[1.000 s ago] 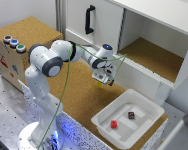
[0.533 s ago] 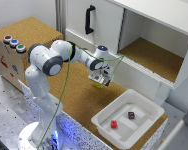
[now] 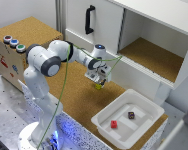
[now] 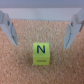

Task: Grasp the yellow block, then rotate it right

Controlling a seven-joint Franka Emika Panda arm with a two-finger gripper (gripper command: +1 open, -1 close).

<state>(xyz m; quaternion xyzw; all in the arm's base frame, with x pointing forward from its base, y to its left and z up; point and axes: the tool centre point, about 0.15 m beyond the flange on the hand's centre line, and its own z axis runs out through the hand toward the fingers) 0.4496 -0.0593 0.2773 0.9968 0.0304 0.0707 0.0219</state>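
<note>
1. Across the cork-topped bench (image 3: 79, 100) we see the white arm reaching out, with a white cabinet behind it and a white tray (image 3: 106, 127) near the front edge.
2. Our claw (image 3: 99, 81) hangs low over the cork with its two fingers (image 4: 73, 31) spread apart and nothing between them yet.
3. The tray carries a small red block (image 3: 114, 124) and a dark brownish block (image 3: 131, 115), both well apart from our work.
4. Directly below the claw, the yellow block (image 4: 41, 54) sits on the cork between the finger lines; in the exterior view only a yellow sliver shows, so contact is hard to judge, though it looks untouched.
5. We judge the block light, rigid and smooth-faced, so it should turn easily but may slip or tip. We would pinch two opposite side faces, low and centred.
6. Its upper face bears a black "N"; fainter marks beneath are too blurred to read.
</note>
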